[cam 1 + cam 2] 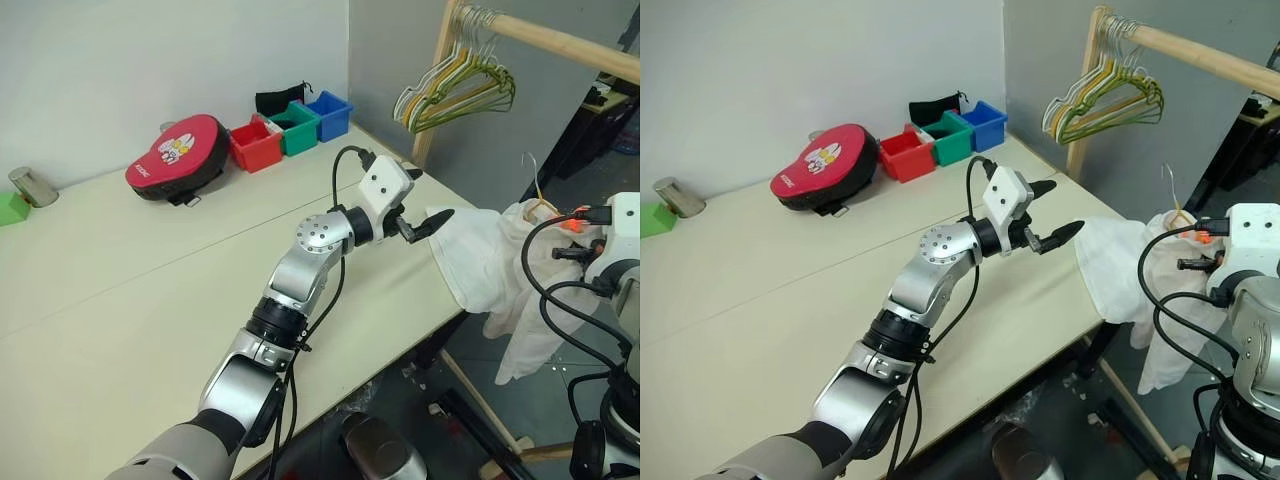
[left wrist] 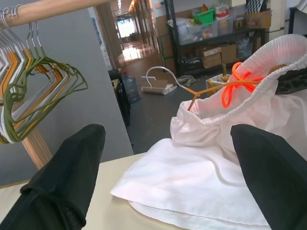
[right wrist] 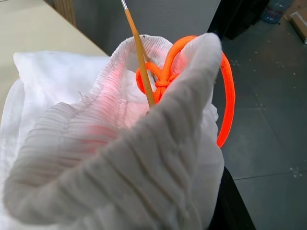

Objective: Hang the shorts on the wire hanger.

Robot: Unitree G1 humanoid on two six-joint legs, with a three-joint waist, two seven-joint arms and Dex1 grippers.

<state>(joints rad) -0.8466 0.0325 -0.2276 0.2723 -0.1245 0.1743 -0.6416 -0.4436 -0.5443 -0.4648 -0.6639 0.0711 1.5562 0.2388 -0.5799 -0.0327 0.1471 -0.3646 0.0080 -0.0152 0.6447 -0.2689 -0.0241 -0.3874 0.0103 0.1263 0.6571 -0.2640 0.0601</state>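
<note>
Black left gripper (image 1: 425,208) level, agape

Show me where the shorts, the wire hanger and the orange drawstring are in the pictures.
the shorts (image 1: 480,262): left eye view, on the white leg lying over the table edge.
the wire hanger (image 2: 165,73): left wrist view, on its hooked top.
the orange drawstring (image 3: 165,72): right wrist view, on a loop just above the knot.

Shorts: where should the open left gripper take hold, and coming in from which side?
Judging by the pose, grip the flat leg hem of the shorts lying on the table corner. The left gripper could come level from the table side; the layered edge faces its open fingers.
</note>
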